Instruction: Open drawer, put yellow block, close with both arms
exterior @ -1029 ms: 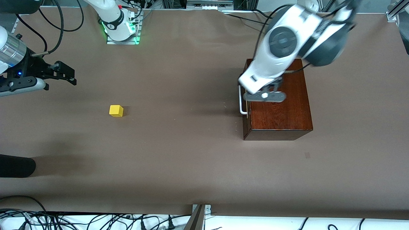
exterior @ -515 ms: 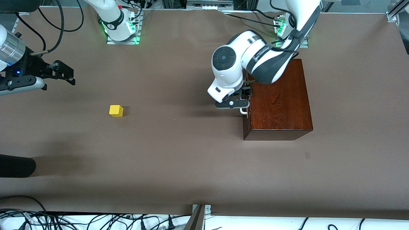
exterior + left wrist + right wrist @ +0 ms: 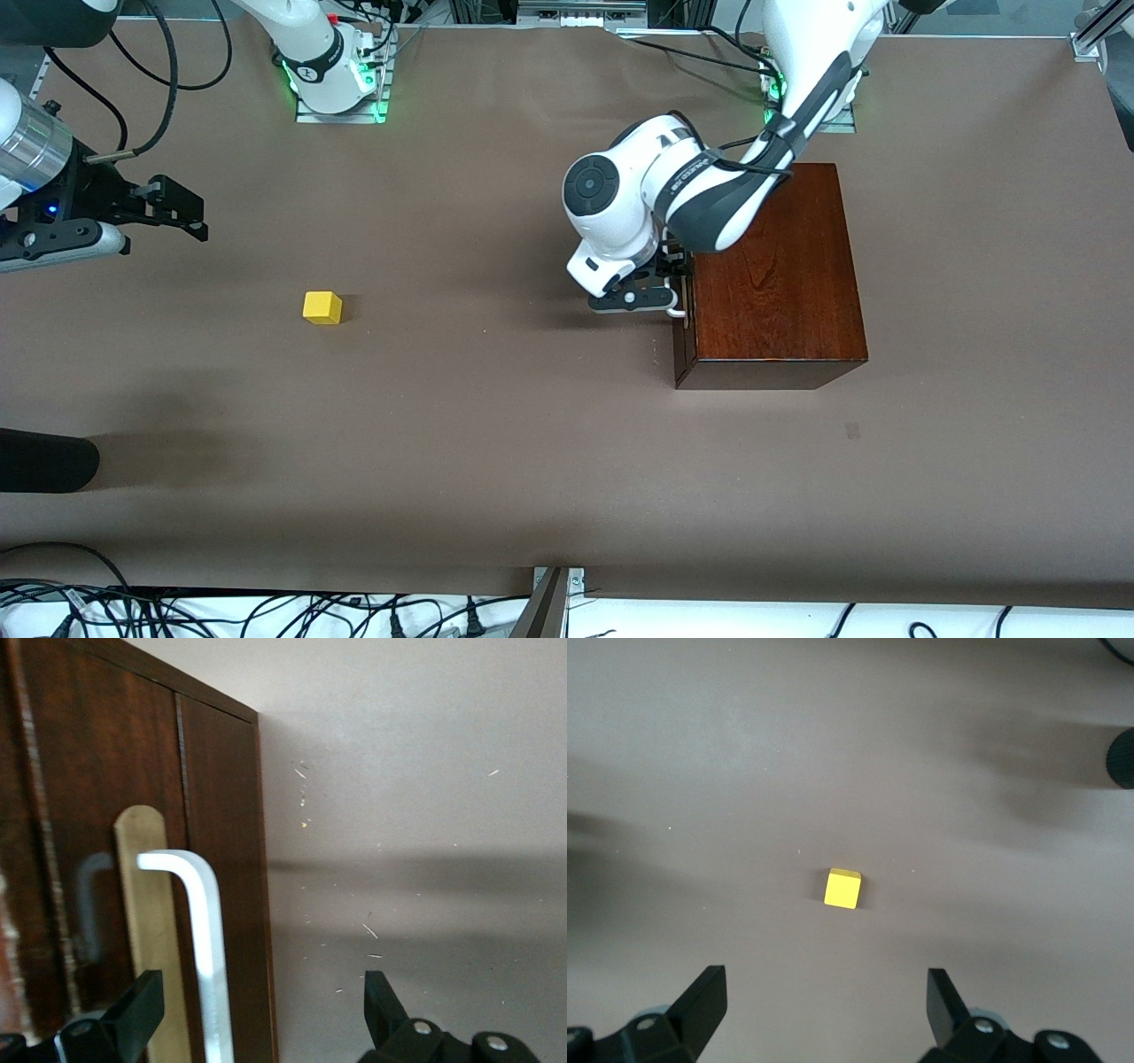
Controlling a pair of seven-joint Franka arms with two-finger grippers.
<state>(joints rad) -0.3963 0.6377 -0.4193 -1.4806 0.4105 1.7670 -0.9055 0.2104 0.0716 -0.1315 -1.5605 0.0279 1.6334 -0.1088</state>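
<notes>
Two black fingers (image 3: 133,1014) of the left gripper (image 3: 671,297) stand spread wide apart, and the white handle (image 3: 208,948) of the drawer (image 3: 680,332) runs up between them in the left wrist view. One finger sits against the dark drawer front, the other over bare table (image 3: 425,815); whether either pad touches the handle I cannot tell. The handle is a bent white bar standing off the reddish-brown front, with a pale wood strip (image 3: 146,904) just beside it on that front. In the front view this gripper is low at the drawer front, at the handle, on the face of the mahogany box (image 3: 771,266) turned toward the right arm's end of the table. The drawer is shut, its front flush with the box.

Farther off, toward the right arm's end, the yellow block (image 3: 322,307) lies alone on the brown table, well apart from the box and from the left gripper.

The right gripper (image 3: 182,213) hangs in the air above the table at its own end, its fingers (image 3: 700,1001) spread open and holding nothing. In the right wrist view the block (image 3: 842,889) shows ahead of the gap between those fingers, resting flat on the table surface and apart from both. The right arm waits there.
</notes>
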